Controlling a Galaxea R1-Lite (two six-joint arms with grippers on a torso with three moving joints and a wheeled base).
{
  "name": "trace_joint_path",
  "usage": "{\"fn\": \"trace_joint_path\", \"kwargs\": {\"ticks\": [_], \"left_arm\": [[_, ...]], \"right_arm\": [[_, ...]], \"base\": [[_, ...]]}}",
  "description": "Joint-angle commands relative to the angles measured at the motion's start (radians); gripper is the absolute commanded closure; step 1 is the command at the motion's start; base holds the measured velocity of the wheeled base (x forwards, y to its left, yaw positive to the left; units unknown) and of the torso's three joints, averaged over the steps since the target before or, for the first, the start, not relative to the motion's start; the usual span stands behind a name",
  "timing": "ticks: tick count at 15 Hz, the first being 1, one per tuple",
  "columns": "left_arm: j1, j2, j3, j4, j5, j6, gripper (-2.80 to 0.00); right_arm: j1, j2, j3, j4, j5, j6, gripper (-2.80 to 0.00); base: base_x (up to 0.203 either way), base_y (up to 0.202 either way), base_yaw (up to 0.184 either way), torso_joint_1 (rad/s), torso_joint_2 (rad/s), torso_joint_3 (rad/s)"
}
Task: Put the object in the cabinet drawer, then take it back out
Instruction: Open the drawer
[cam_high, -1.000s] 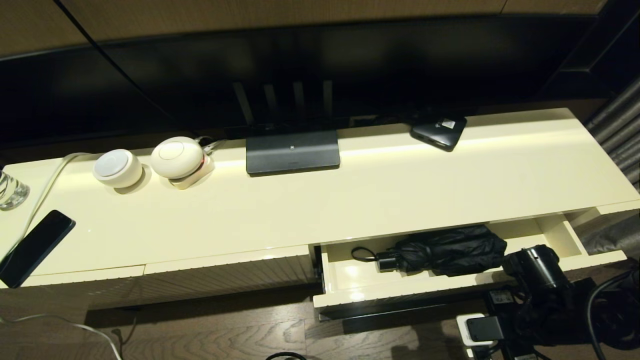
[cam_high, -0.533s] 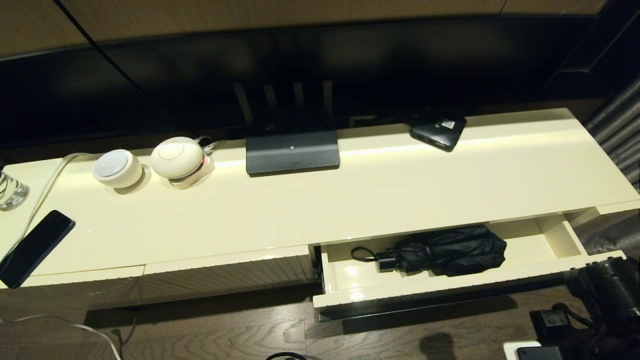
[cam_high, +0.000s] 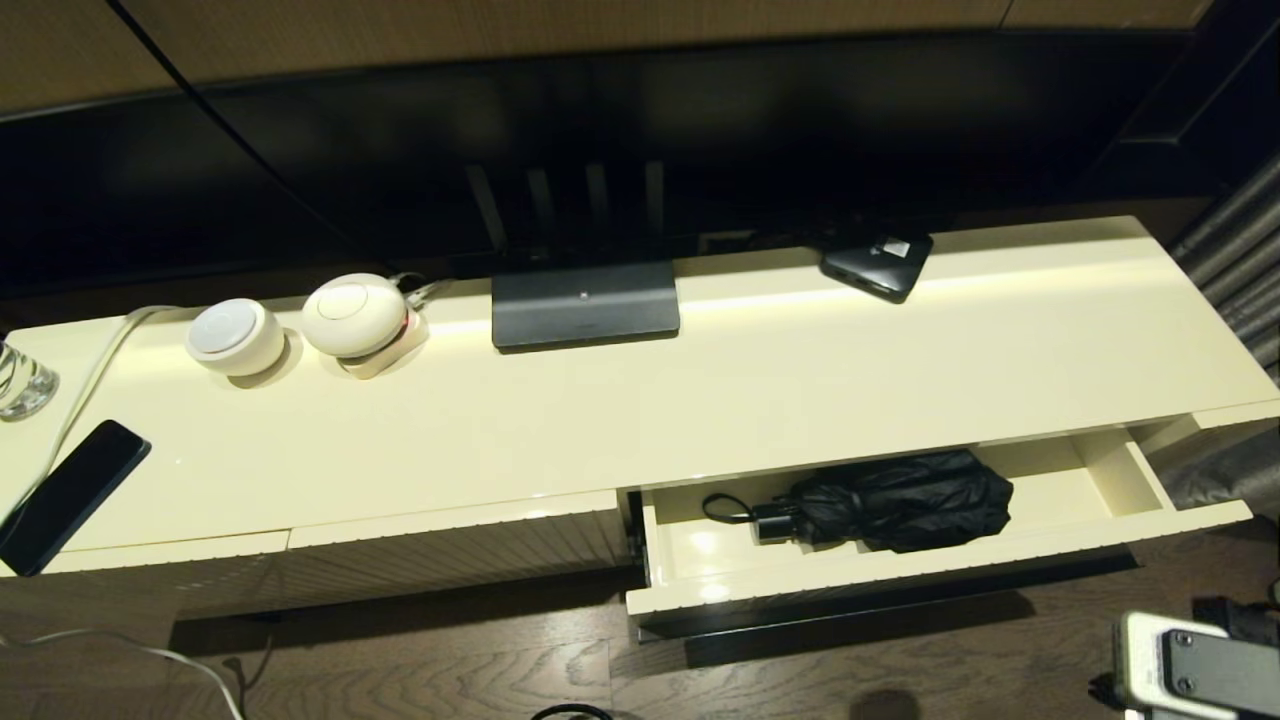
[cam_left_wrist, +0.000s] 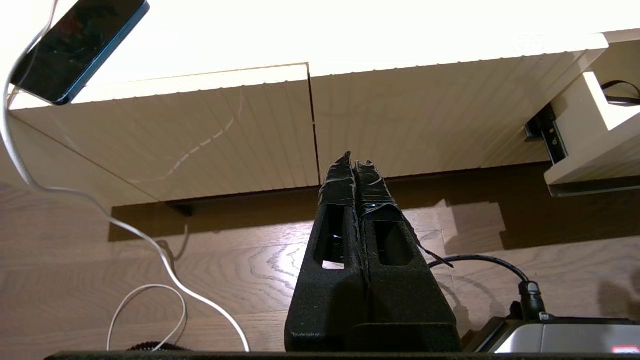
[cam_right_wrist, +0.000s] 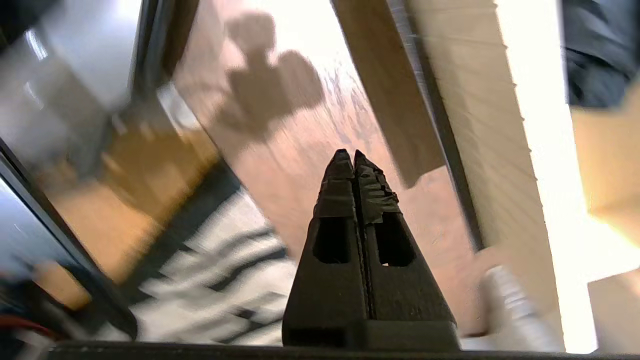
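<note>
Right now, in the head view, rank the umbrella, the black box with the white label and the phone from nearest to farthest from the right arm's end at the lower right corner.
1. Umbrella, in the open drawer, nearest.
2. Black box, at the cabinet top's back, right of centre.
3. Phone, far left edge, farthest.
The right gripper itself shows only in its wrist view, over the floor.

No legible text, label or number anywhere
</note>
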Motion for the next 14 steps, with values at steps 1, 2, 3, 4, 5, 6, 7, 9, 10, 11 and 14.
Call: {"fn": "trace_joint_path", "kwargs": {"ticks": [1, 2, 3, 4, 5, 6, 7, 9, 10, 11, 14], "left_arm": [[0.000, 0.001, 0.003, -0.001, 0.000, 0.000, 0.00], [0.000, 0.001, 0.003, -0.001, 0.000, 0.000, 0.00], [0.000, 0.001, 0.003, -0.001, 0.000, 0.000, 0.00], [0.000, 0.001, 0.003, -0.001, 0.000, 0.000, 0.00], [0.000, 0.001, 0.003, -0.001, 0.000, 0.000, 0.00], [0.000, 0.001, 0.003, -0.001, 0.000, 0.000, 0.00], [0.000, 0.001, 0.003, 0.000, 0.000, 0.000, 0.00], [0.000, 0.001, 0.003, -0.001, 0.000, 0.000, 0.00], [0.000, 0.001, 0.003, 0.000, 0.000, 0.000, 0.00], [0.000, 0.001, 0.003, -0.001, 0.000, 0.000, 0.00], [0.000, 0.001, 0.003, -0.001, 0.000, 0.000, 0.00]], "right_arm": [[0.001, 0.048, -0.078, 0.026, 0.001, 0.127, 0.00], [0.003, 0.081, -0.100, 0.027, 0.001, 0.184, 0.00], [0.009, 0.140, -0.124, 0.027, 0.001, 0.253, 0.00], [0.016, 0.187, -0.150, 0.027, 0.000, 0.331, 0.00], [0.020, 0.211, -0.174, 0.027, 0.000, 0.382, 0.00], [0.021, 0.256, -0.198, 0.028, 0.000, 0.427, 0.00], [0.022, 0.310, -0.233, 0.028, -0.001, 0.490, 0.00], [0.022, 0.402, -0.326, 0.029, -0.004, 0.632, 0.00], [0.023, 0.432, -0.363, 0.028, -0.006, 0.694, 0.00], [0.022, 0.452, -0.387, 0.028, -0.011, 0.729, 0.00], [0.018, 0.477, -0.410, 0.021, -0.026, 0.762, 0.00]], "base": [[0.000, 0.000, 0.000, 0.000, 0.00, 0.000], [0.000, 0.000, 0.000, 0.000, 0.00, 0.000], [0.000, 0.000, 0.000, 0.000, 0.00, 0.000], [0.000, 0.000, 0.000, 0.000, 0.00, 0.000], [0.000, 0.000, 0.000, 0.000, 0.00, 0.000], [0.000, 0.000, 0.000, 0.000, 0.00, 0.000], [0.000, 0.000, 0.000, 0.000, 0.00, 0.000], [0.000, 0.000, 0.000, 0.000, 0.00, 0.000], [0.000, 0.000, 0.000, 0.000, 0.00, 0.000], [0.000, 0.000, 0.000, 0.000, 0.00, 0.000], [0.000, 0.000, 0.000, 0.000, 0.00, 0.000]]}}
